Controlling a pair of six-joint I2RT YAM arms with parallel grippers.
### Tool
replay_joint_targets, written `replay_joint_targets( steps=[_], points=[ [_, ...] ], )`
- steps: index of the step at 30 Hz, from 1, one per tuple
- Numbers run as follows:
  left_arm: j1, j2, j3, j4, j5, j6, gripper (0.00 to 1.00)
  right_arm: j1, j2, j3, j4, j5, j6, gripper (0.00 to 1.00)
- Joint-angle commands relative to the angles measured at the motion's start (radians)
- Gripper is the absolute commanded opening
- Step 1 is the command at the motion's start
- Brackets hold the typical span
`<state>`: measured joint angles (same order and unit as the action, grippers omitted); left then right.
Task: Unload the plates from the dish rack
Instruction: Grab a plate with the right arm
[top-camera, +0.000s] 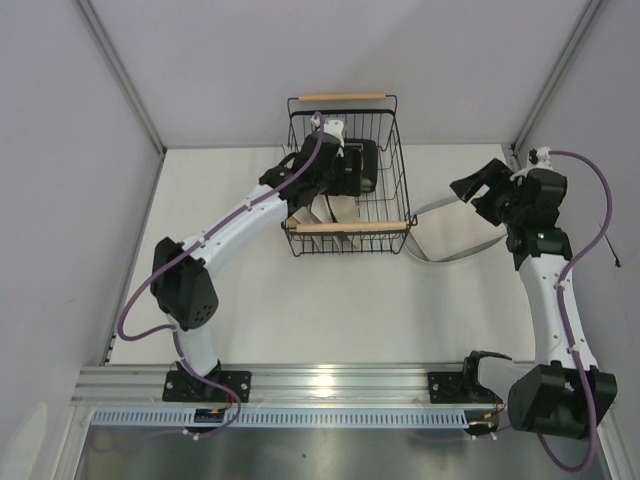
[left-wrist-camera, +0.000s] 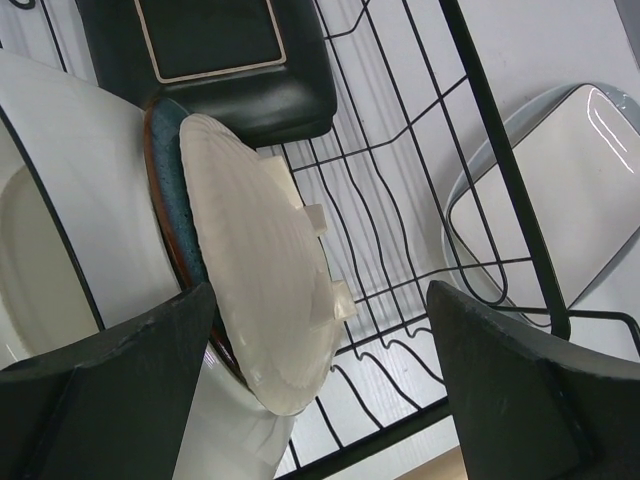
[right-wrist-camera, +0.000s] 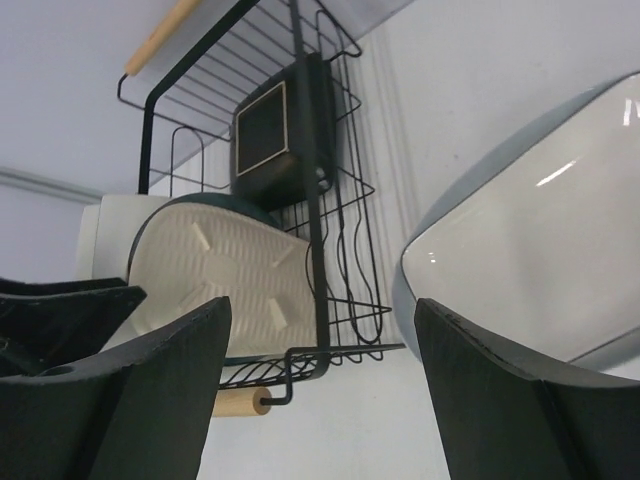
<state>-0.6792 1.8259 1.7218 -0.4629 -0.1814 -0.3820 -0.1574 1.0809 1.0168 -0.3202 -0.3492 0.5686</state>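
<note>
The black wire dish rack (top-camera: 401, 150) stands at the back middle of the table. My left gripper (top-camera: 338, 168) reaches down into it, open (left-wrist-camera: 320, 400). A cream ribbed plate (left-wrist-camera: 255, 280) stands on edge between the fingers, close to the left finger (left-wrist-camera: 110, 390). Behind it lean a dark teal plate (left-wrist-camera: 163, 180) and a white plate (left-wrist-camera: 80, 170). A dark square plate (left-wrist-camera: 215, 60) stands further along. My right gripper (top-camera: 478, 186) hovers open (right-wrist-camera: 320, 400) right of the rack, holding nothing. A grey-rimmed white plate (right-wrist-camera: 540, 240) lies flat on the table outside the rack (top-camera: 450, 250).
The rack has two wooden bar handles, one far (top-camera: 342, 97) and one near (top-camera: 330, 227). Grey side walls enclose the table. An aluminium rail (top-camera: 330, 380) with both arm bases runs along the near edge.
</note>
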Motion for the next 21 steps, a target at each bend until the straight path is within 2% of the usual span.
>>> replay_joint_targets(
  steps=[1, 15, 21],
  points=[
    [-0.005, 0.030, 0.044, -0.069, -0.032, -0.032, 0.93, 0.047, 0.042, 0.081, 0.017, -0.001, -0.053, 0.81],
    [-0.017, 0.035, 0.001, -0.014, 0.054, -0.084, 0.91, 0.243, 0.368, 0.313, -0.020, -0.105, -0.165, 0.80],
    [-0.017, -0.017, -0.074, 0.094, 0.143, -0.110, 0.91, 0.295, 0.536, 0.410, 0.027, -0.172, -0.106, 0.80]
  ],
)
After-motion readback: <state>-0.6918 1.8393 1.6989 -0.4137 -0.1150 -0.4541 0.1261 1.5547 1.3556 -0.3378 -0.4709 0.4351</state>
